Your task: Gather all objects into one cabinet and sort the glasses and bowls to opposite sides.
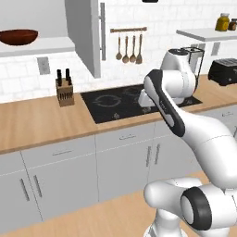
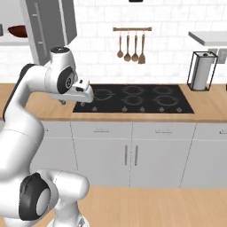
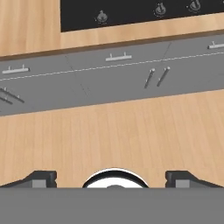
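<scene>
While the dark red bowl (image 1: 18,36) is sitting on the white cabinet shelf (image 1: 46,45) at upper left, nothing is being carried: the gripper (image 3: 112,178) is hanging over the floor (jaws spread, empty). Mugs are yet to be gathered.

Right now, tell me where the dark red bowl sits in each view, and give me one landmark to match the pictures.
Left base view: the dark red bowl sits at upper left on the white shelf.
Right base view: it lies at the far upper left edge, partly hidden behind the grey cabinet door.
Hand view: not in this picture.
Shared landmark: the black cooktop.
</scene>
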